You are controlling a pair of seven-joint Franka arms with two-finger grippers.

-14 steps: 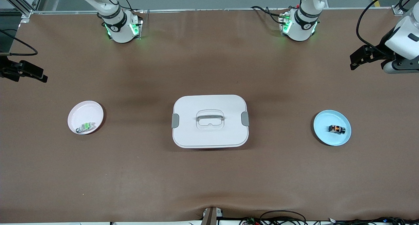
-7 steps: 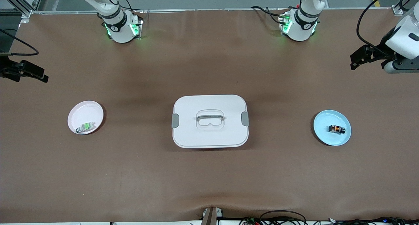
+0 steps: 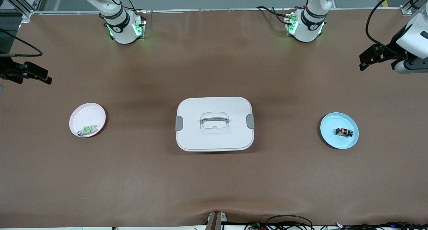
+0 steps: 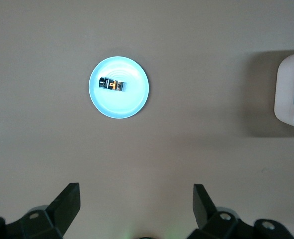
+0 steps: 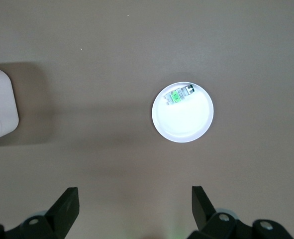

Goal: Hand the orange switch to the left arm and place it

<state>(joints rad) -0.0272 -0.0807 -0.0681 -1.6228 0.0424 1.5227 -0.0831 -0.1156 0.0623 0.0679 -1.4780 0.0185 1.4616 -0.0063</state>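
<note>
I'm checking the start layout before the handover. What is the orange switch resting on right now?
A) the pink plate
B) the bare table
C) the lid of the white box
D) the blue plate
D: the orange switch lies on the blue plate toward the left arm's end of the table, apart from the box; the left wrist view shows the same.

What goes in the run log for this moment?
left gripper: open, high over table | right gripper: open, high over table | tiny black orange-centred switch: on blue plate | white latched plastic box: mid-table
</note>
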